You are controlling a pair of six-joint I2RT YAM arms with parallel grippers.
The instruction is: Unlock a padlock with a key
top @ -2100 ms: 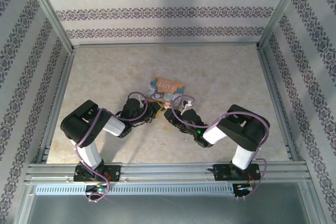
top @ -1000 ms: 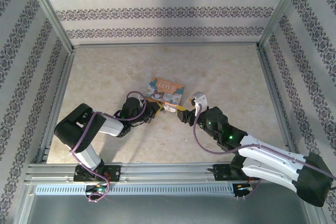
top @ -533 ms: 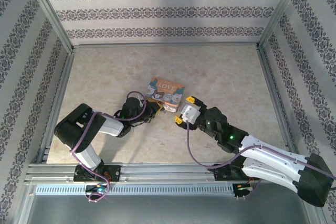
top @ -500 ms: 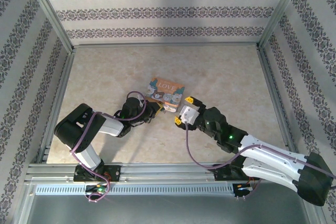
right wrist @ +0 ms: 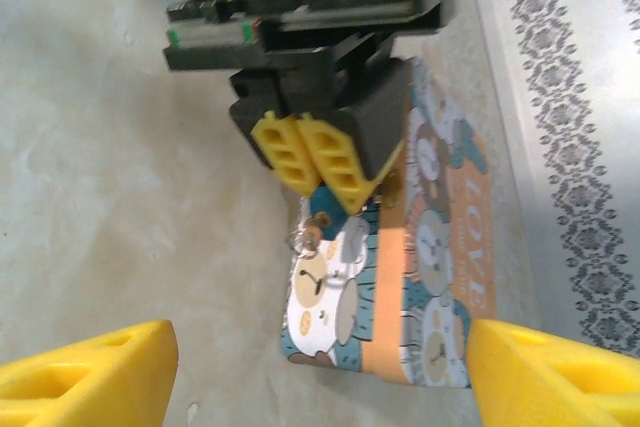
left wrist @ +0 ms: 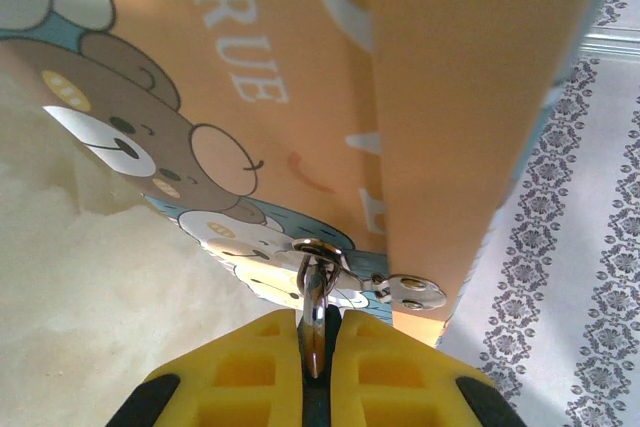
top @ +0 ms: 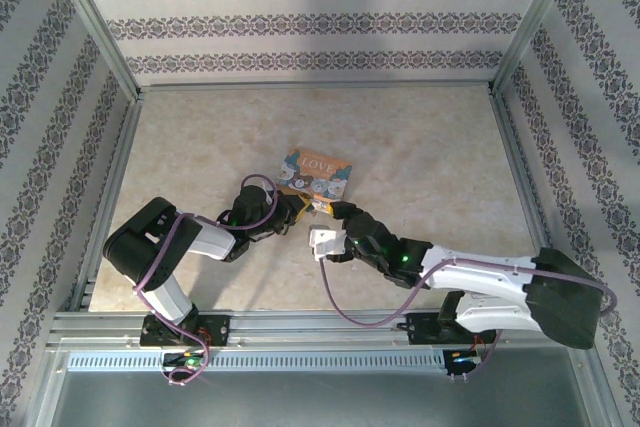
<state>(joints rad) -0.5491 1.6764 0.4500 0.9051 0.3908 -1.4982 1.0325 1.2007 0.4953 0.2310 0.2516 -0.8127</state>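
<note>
Your right arm has shifted a little above the near part of the table [top: 200, 147] since half a second ago, and its wrist has slid toward the near left, away from the tin's right end, while your left arm and the orange "LOVE" tin [top: 318, 169] have stayed where they were. That tin lies flat about mid-surface. Your left gripper [left wrist: 316, 342] sits at the tin's near edge with its yellow pads pressed together on the padlock [left wrist: 315, 292]. You can see the padlock's silvery shackle rising from between the pads and hooked through the small metal ring [left wrist: 320, 247] of the tin's clasp, but its body is hidden between the fingers. From the right wrist you look straight at those closed yellow pads against the tin. Your right gripper [right wrist: 320, 377] stands wide open just near of the tin, its two yellow fingertips [right wrist: 85, 367] far apart at the bottom corners of that view, touching nothing. Whether a key sits in the padlock, you cannot tell from these views.
</note>
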